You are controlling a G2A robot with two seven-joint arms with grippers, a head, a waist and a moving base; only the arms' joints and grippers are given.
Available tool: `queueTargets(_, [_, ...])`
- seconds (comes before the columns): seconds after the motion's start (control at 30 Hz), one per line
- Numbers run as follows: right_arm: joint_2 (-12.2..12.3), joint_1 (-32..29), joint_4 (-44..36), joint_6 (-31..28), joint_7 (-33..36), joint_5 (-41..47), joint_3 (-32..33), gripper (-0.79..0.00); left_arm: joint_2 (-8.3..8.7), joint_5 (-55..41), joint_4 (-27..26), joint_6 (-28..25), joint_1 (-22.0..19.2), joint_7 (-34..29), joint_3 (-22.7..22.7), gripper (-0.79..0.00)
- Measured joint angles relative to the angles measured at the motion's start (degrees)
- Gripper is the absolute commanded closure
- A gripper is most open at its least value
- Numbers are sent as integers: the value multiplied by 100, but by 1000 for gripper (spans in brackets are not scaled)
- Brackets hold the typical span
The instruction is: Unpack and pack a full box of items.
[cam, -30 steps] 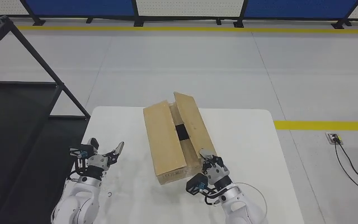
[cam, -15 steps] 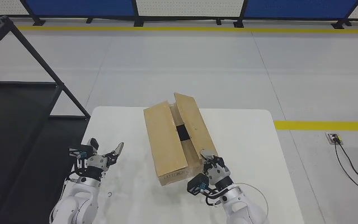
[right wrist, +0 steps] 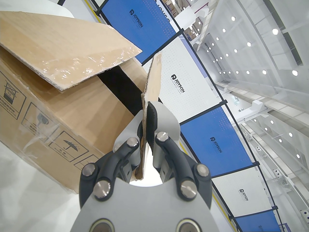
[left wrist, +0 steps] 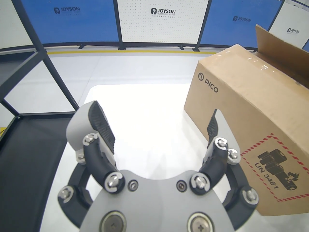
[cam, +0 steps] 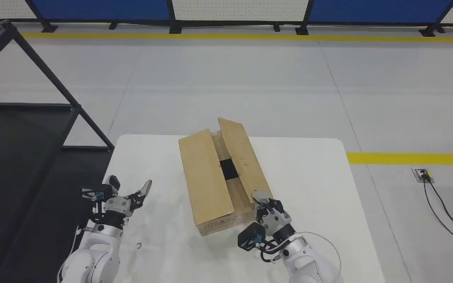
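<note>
The right gripper (right wrist: 146, 115) is pinching the thin edge of the right flap (right wrist: 152, 79) of the box (left wrist: 241, 112), close to the flap's corner nearest the robot. One pad presses on each side of the cardboard. This flap stands up and leans a little. Next to it is a dark gap where the box is open. The left flap (cam: 205, 177) lies almost flat over the other half of the top.

The box sits in the middle of the table (cam: 311, 170). It is turned a bit, with one short end close to the far edge.

The left gripper (left wrist: 157, 121) is spread wide and holds nothing. It hovers by the near left corner of the table, beside the box but not touching it.

The step looks like opening the box, so the unpacking has hardly begun. To do it well, the right gripper should swing the flap out and down in a curve around its fold, not tug it straight. A straight tug could drag the whole box or rip the cardboard. Going slowly helps. The free left gripper could steady the box or lift the flat flap.
</note>
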Motion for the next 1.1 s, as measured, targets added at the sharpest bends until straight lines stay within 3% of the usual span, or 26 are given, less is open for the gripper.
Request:
queueTargets(0.87, [261,-601,-241,-173,-1390,109,848,0,0,-27,257,-133,-179,-12,-14,-785])
queueTargets(1.1, [335,-531,-160,-548,-1939,198,918,0,-1,-31,289,-166,-209,-15,-4,-785])
